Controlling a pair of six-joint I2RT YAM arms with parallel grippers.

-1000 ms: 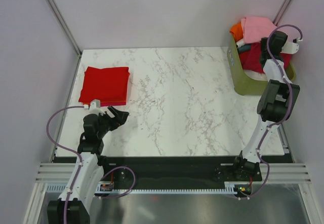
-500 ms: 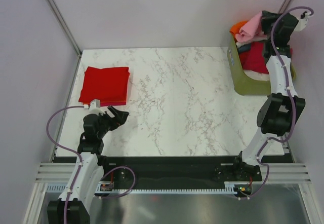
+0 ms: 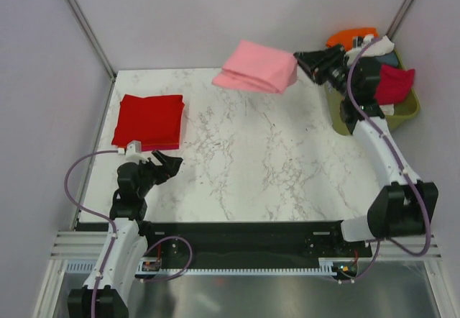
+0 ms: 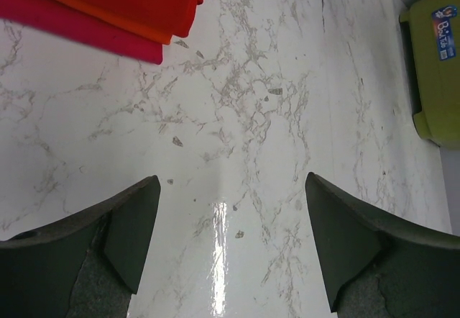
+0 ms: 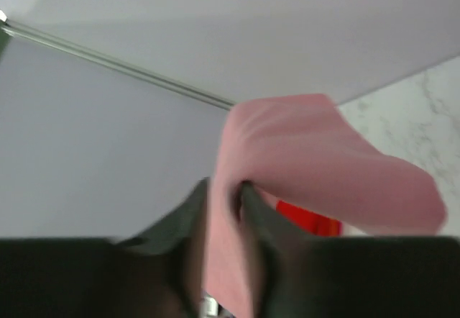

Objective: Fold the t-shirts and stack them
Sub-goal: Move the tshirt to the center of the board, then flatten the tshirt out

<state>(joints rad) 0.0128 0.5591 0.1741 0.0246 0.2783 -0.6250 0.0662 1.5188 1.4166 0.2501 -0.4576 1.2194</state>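
Room: lilac walls (image 3: 215, 16) close in a white marble desk (image 3: 273, 160); two arms stand at its near edge.
Top view, writing: none can be read.
Top view, count: one pale pink t-shirt (image 3: 255, 67), one folded red t-shirt (image 3: 149, 119), and one olive-green basket (image 3: 404, 111). The basket holds at least five pieces: orange cloth (image 3: 352, 36), two white cloths (image 3: 381, 44), teal cloth (image 3: 392, 59) and crimson cloth (image 3: 394, 84).
Top view, pale pink t-shirt: in the air over the desk's far edge, left of the basket, with its right end at the right gripper (image 3: 298, 60).
Top view, red t-shirt: flat at the far left of the desk.
Top view, left gripper (image 3: 172, 167): near the red t-shirt but apart from it.
Top view, change: a second ago the pale pink t-shirt lay on the basket pile with the right arm over it. Now that arm reaches left and the shirt is out of the basket. The red t-shirt and left arm are unmoved.
Left wrist, left gripper (image 4: 226, 239): jaws spread wide over bare marble, holding nothing.
Left wrist, stack: a crimson layer (image 4: 79, 30) shows under the red t-shirt.
Left wrist, label: one blue sticker (image 4: 445, 32) on the basket, its print too small to read.
Right wrist, right gripper (image 5: 223, 214): fingers nearly together, pinching a fold of the pale pink t-shirt, which spreads away above the desk.
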